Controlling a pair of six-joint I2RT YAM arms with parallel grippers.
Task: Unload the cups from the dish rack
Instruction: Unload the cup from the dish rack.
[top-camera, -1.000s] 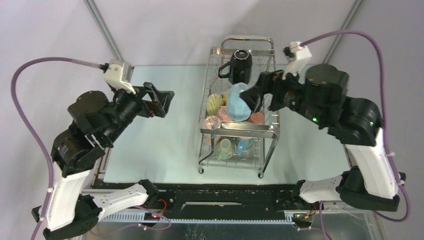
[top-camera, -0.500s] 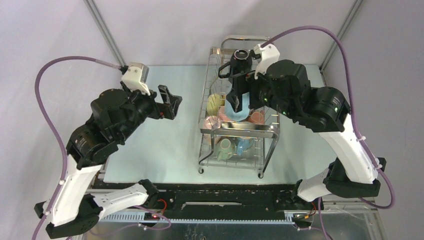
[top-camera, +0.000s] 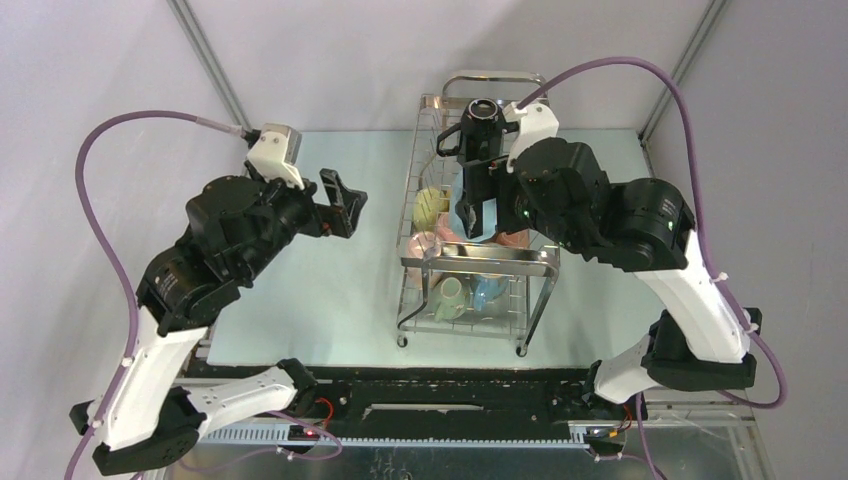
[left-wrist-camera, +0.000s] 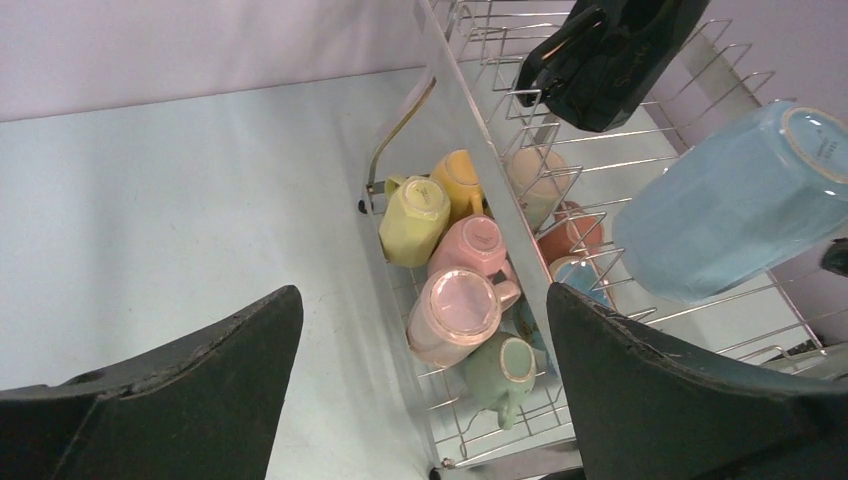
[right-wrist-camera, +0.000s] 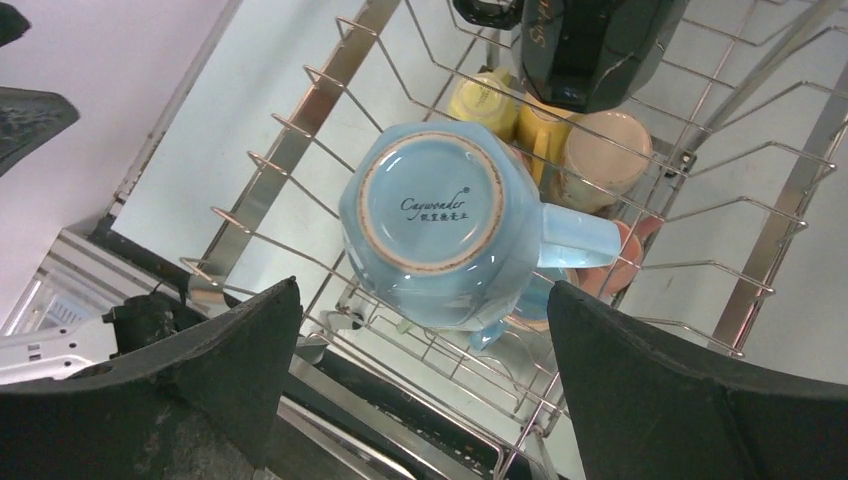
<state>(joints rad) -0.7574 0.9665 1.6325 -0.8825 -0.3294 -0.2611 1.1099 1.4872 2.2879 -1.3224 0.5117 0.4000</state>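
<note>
The dish rack (top-camera: 478, 262) stands on the table right of centre, with cups on both tiers. A black cup (top-camera: 482, 122) sits at its far end. A light blue cup (right-wrist-camera: 440, 220) rests upside down on the top tier's wires. My right gripper (top-camera: 478, 190) hovers open just above it, one finger to each side, touching nothing. The lower tier holds yellow (left-wrist-camera: 412, 220), pink (left-wrist-camera: 455, 315) and pale green (left-wrist-camera: 505, 370) cups. Left of the rack, my left gripper (top-camera: 340, 203) hangs open and empty over the table.
The pale table top (top-camera: 320, 300) extends left of and in front of the rack. Slanted frame poles (top-camera: 205, 50) rise at the back corners. Purple cables (top-camera: 110, 140) loop from both wrists. The arm bases and a black rail (top-camera: 450, 395) line the near edge.
My right arm has shifted slightly left and down above the rack's top tier, over the light blue cup. The left arm dipped and shifted slightly right. Both grippers stayed open.
</note>
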